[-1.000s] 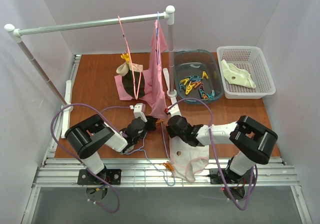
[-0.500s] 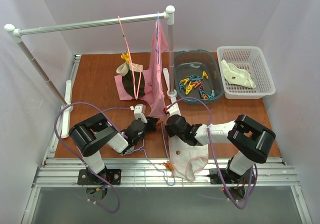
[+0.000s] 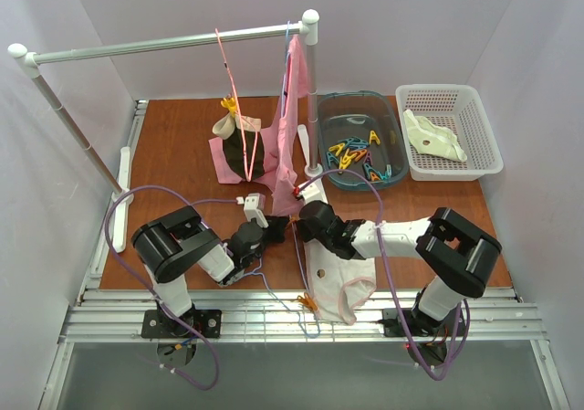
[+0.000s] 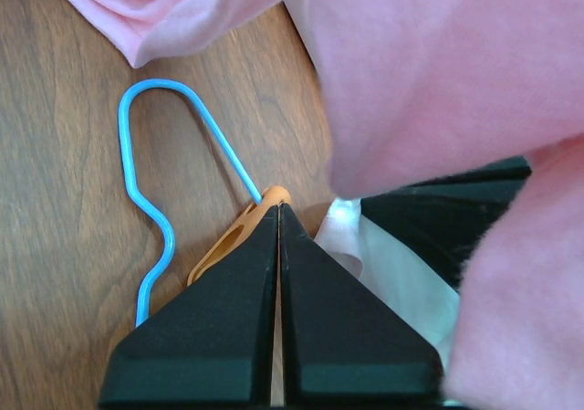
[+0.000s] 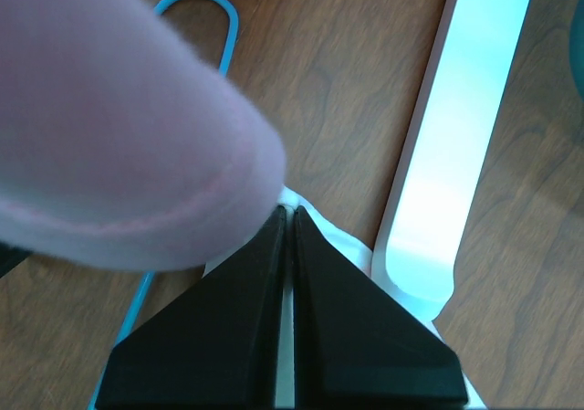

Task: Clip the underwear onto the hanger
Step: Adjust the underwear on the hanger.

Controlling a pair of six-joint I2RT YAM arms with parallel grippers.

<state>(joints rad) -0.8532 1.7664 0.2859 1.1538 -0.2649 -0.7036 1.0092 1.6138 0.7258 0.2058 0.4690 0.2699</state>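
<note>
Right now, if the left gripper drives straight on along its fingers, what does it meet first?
The orange clip and the hanger wire sit right at the left gripper tips. Beyond that, bare table, then probably the hanging pink garment; depth unclear.

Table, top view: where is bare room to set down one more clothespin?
The table has bare wood at left, between the rack foot and the garment pile, and in front of the white basket. The middle is crowded: left gripper, right gripper, hanger, underwear.
</note>
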